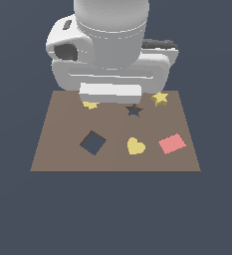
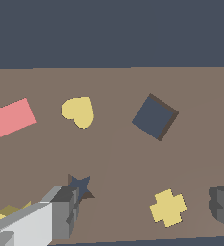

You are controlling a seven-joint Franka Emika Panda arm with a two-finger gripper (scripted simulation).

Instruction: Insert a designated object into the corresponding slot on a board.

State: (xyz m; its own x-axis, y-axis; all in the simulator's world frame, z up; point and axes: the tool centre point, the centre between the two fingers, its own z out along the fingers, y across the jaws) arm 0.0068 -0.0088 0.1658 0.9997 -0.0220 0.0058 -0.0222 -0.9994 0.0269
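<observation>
The small yellow star block (image 1: 160, 98) lies on the brown board (image 1: 58, 149) near its far edge, toward the exterior view's right. In the wrist view only a corner of it (image 2: 10, 210) shows beside one finger. The dark star-shaped slot (image 1: 134, 110) is empty and also shows in the wrist view (image 2: 80, 186). My gripper (image 2: 142, 209) hangs over the board's far edge, toward the exterior view's left of the slot. It is open and holds nothing. One finger (image 2: 60, 211) is next to the slot and the other (image 2: 222, 204) is far apart from it.
A yellow cross-like burst block (image 2: 168, 207) lies on the board between my fingers and is half hidden under the hand (image 1: 90, 104). A yellow heart (image 1: 135, 146), a pink rectangle (image 1: 172, 143) and a dark square hole (image 1: 93, 142) are on the near half.
</observation>
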